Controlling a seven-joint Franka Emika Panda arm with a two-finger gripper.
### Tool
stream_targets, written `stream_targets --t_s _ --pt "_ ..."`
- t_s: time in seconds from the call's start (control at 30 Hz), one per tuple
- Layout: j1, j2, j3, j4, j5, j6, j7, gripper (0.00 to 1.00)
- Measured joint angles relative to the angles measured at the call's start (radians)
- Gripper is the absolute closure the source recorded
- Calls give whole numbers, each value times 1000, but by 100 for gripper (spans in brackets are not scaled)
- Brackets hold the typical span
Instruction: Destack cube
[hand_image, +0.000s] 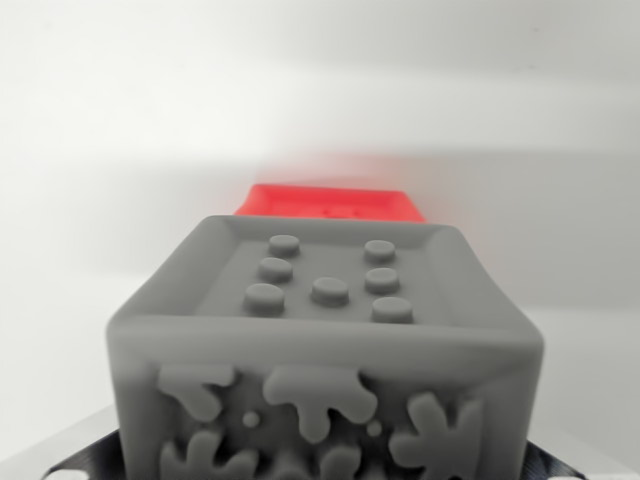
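Wrist view. The camera sits very close to a grey cube (325, 350), looking steeply down past it toward a pale, featureless background (320, 90). Nothing of the arm itself shows, so its pose can only be judged from this steep, downward line of sight.

The grey cube fills the lower half of the picture. It looks like matte moulded plastic with rounded edges. Its upper face is a shallow recessed panel inside a raised rim, carrying seven round studs. The face toward the camera bears raised, splash-shaped reliefs and a few small round bumps; its lower part is cut off by the picture's bottom edge.

Behind the grey cube, just above its far rim, a red cube (330, 202) shows only as a thin bright strip with a recessed top. Whether the two touch cannot be told.

At the bottom corners, dark ribbed pieces (75, 462) appear on either side of the grey cube, partly out of frame. They are the pincer's fingers. The pincer is closed on the grey cube and holding it.
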Motion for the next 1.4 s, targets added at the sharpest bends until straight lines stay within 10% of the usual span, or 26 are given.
stream_targets --t_s 1.4 --pt "-5 -224 0 -3 3 -215 -16 100"
